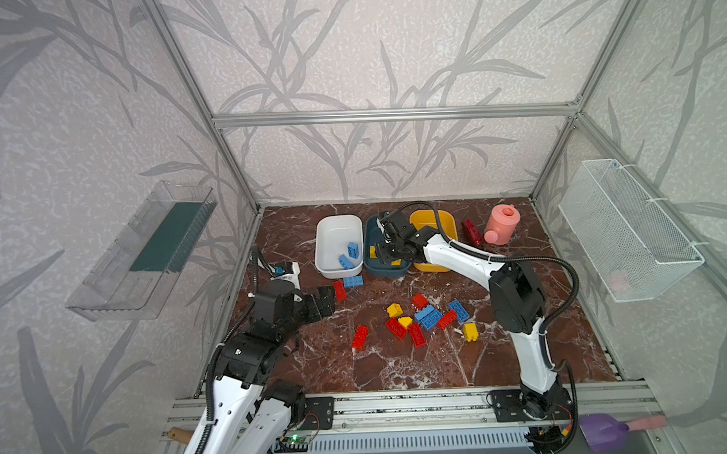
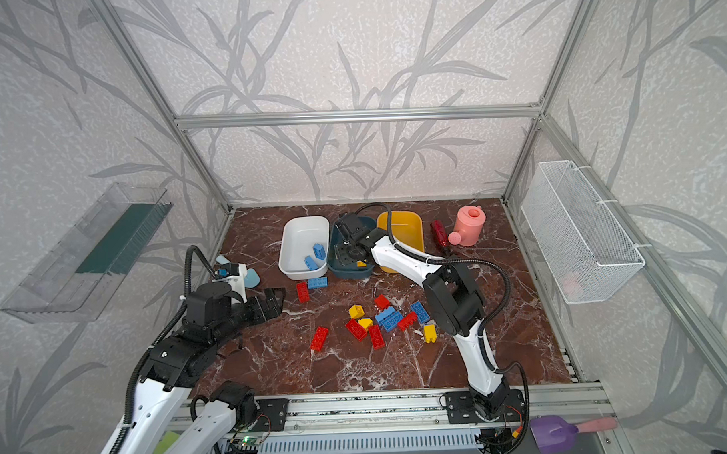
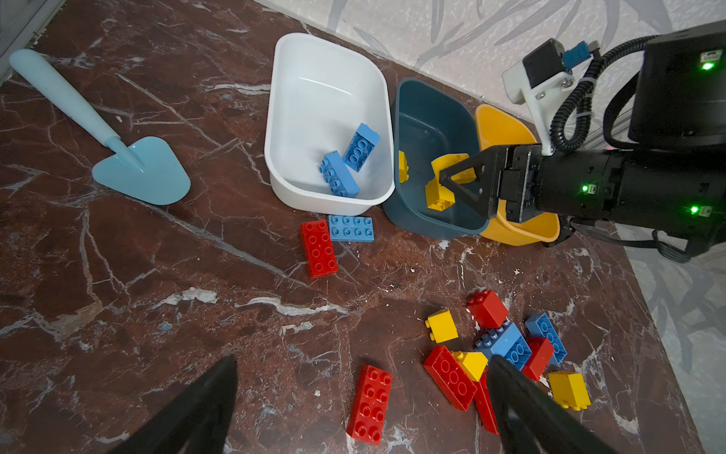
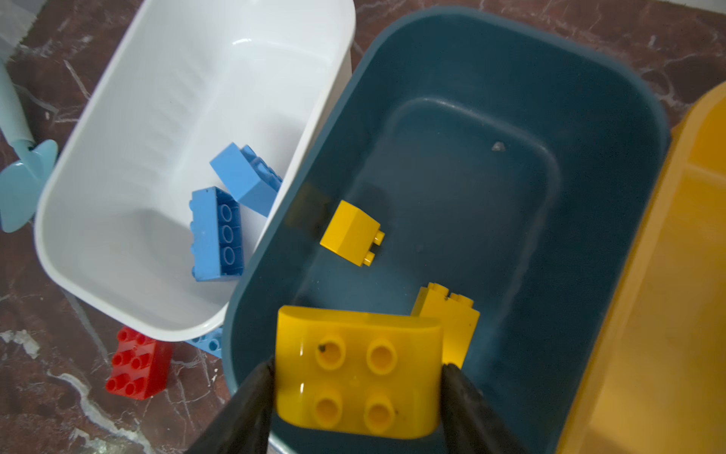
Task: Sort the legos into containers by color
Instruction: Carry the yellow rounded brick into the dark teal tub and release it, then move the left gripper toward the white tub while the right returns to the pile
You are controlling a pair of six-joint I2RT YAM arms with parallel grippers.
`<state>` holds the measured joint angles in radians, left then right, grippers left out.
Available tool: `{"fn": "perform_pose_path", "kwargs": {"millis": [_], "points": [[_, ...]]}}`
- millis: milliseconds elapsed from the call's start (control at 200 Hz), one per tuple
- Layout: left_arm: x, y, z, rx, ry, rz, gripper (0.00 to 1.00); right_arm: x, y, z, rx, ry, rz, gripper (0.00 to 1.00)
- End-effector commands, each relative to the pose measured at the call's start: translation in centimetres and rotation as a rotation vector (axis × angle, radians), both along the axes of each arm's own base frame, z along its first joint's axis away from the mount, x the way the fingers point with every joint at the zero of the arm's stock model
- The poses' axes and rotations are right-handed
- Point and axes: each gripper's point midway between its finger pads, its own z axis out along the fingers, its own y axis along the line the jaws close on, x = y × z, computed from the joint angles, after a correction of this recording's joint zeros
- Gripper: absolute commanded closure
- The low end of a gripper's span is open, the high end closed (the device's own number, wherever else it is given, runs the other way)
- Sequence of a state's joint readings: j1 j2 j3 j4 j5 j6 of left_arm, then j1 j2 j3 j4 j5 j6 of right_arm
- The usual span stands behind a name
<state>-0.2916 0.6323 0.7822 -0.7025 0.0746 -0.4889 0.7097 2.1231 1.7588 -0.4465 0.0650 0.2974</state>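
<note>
Right gripper (image 4: 358, 363) is clamped on a rounded yellow plastic brick (image 4: 359, 385), hanging over the dark teal plastic tub (image 4: 432, 59), where two more yellow bricks (image 4: 349, 232) already sit. The white plastic tub (image 4: 176, 78) has two blue bricks (image 4: 218, 236). The yellow plastic tub (image 1: 447, 229) looks empty where the arm doesn't cover it.

Left gripper (image 3: 361, 358) hovers wide open and empty over the brown marble worktop (image 3: 157, 295). So early days imo: a dozen or so loose legos (image 1: 423, 317) left, and no reds sorted.

The right wrist view shows the grip close up, while in both top views the arm hides it. The left wrist view alone shows the whole pale blue plastic trowel (image 3: 141, 173).
</note>
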Motion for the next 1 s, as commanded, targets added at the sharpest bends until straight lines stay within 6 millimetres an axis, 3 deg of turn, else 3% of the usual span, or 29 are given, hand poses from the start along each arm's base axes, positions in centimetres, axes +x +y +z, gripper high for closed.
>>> {"fn": "perform_pose_path", "kwargs": {"millis": [0,165,350,550,605,630,995], "points": [[0.2,-0.2,-0.3,0.006,0.009,-0.017,0.02,0.7,-0.3,1.0,0.015,-0.004,-0.005,0.29],[0.5,-0.6,-0.6,0.004,0.027,-0.035,0.02,0.6,-0.7,2.9,0.022,-0.037,0.007,0.15],[1.1,-0.7,-1.4,0.035,0.078,-0.041,0.02,-0.4,-1.6,5.5,0.055,-0.09,0.015,0.1],[2.0,-1.2,-2.8,0.042,0.163,-0.027,0.05,-3.4,-3.7,8.6,0.129,-0.142,0.009,0.1],[2.3,-1.9,-3.3,0.048,0.179,-0.033,0.08,-4.5,-4.6,8.5,0.144,-0.143,0.003,0.1],[2.5,-2.1,-3.5,0.053,0.183,-0.033,0.09,-5.2,-5.1,9.6,0.166,-0.162,0.001,0.1],[5.5,-6.9,-8.9,0.133,0.309,-0.067,0.21,-13.9,-12.5,7.4,0.347,-0.271,-0.076,0.1]]}}
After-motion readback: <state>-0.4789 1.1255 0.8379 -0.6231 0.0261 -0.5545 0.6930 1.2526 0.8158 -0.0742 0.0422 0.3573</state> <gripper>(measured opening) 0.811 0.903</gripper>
